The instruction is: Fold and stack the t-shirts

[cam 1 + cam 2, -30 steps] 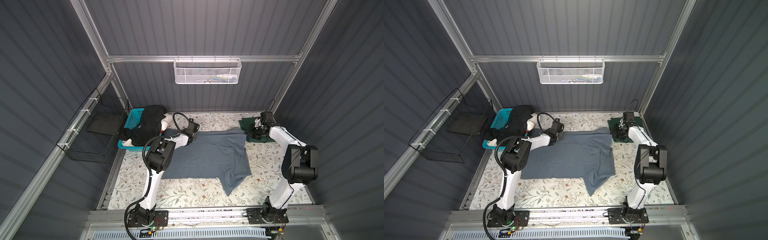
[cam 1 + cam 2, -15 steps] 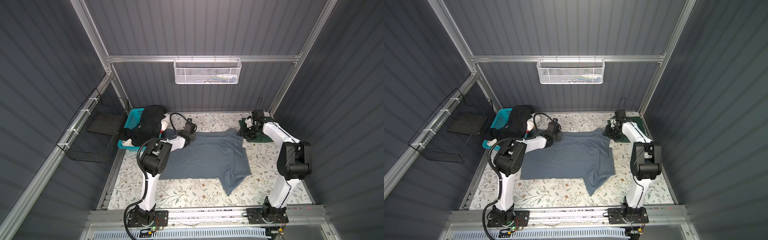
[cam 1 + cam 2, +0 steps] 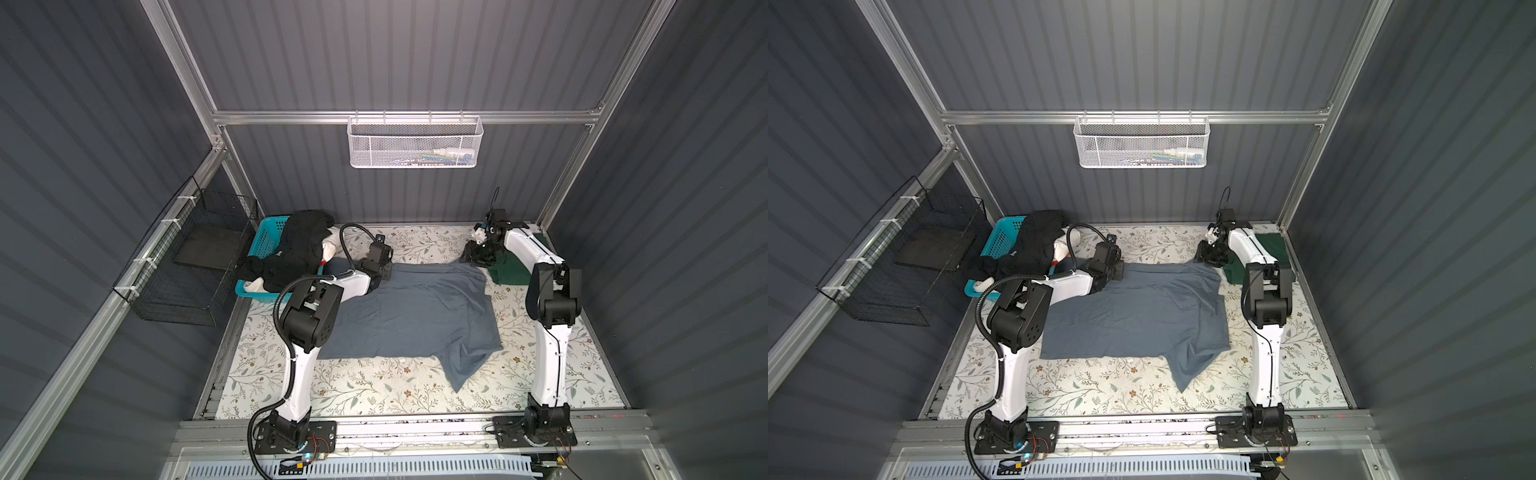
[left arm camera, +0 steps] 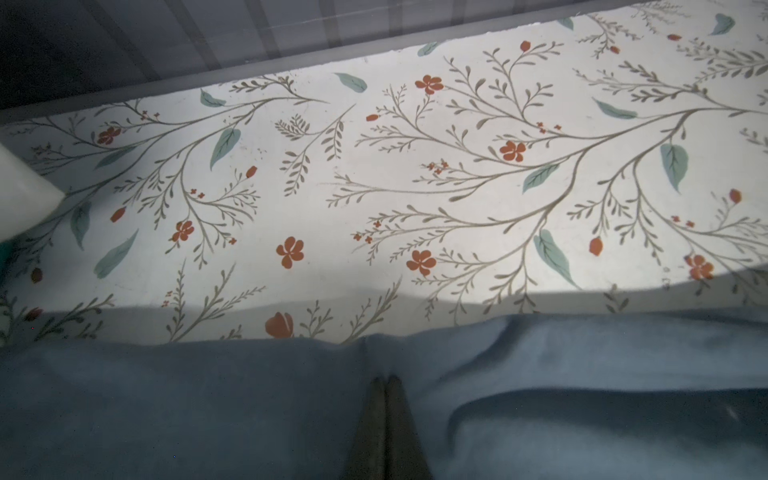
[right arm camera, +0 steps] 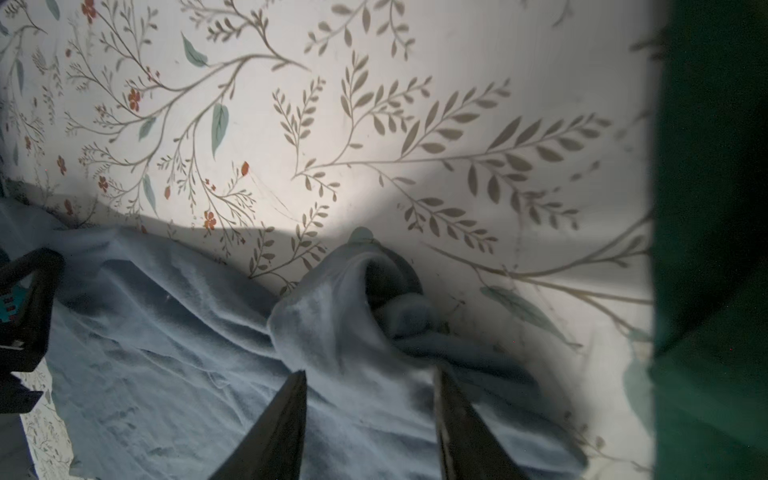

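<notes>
Shirt (image 3: 407,311) flat on bench (image 3: 374,395) | left tool (image 4: 386,380) clamped on its edge (to pull it tight) | right tool (image 5: 369,372) apart around its bunched corner

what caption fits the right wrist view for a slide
Right gripper open astride a bunched corner of the blue-grey t-shirt.

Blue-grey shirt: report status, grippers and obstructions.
Left gripper shut on far edge of blue-grey shirt. Right gripper open, straddling its bunched corner. Shirt spread, unfolded. Dark green shirt close beside right gripper, apart.

Spread shirt (image 3: 409,316) centre, basket (image 3: 265,237) rear left
</notes>
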Tool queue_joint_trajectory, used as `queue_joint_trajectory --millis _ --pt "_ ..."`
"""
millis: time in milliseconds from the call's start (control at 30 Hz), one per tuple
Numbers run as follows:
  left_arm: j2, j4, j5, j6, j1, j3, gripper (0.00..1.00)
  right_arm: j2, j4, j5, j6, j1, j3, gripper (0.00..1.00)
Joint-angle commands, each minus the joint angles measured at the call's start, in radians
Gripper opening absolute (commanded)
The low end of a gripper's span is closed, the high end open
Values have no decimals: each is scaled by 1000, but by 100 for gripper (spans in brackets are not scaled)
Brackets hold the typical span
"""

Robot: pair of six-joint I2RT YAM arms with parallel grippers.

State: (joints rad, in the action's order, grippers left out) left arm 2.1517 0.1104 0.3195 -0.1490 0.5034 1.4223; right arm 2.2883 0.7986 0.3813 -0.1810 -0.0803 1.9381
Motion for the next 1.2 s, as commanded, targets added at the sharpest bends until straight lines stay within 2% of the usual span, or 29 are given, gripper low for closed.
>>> queue_joint_trajectory --millis 0,67,233,433,533,767,1100,1167 --pt "19 2 -15 11 6 31 0 0 14 32 -5 -6 36 38" --pt "22 -1 -15 8 6 32 0 -4 2 29 -19 -6 29 34" --pt "20 -6 -11 6 5 30 0 -28 -61 -19 -66 0 -32 14" --pt "19 -12 9 8 7 26 0 -48 -85 -88 -91 8 -52 8" --pt "17 -8 18 5 6 19 0 -65 -106 -99 -121 24 -65 1" --pt "11 17 29 12 6 0 0 -96 -120 -80 -162 73 -86 0" --pt "5 51 66 15 7 -58 0 -102 -113 -56 -221 89 -77 0" --pt "4 57 77 23 7 -65 0 -104 -130 5 -234 96 -80 0"
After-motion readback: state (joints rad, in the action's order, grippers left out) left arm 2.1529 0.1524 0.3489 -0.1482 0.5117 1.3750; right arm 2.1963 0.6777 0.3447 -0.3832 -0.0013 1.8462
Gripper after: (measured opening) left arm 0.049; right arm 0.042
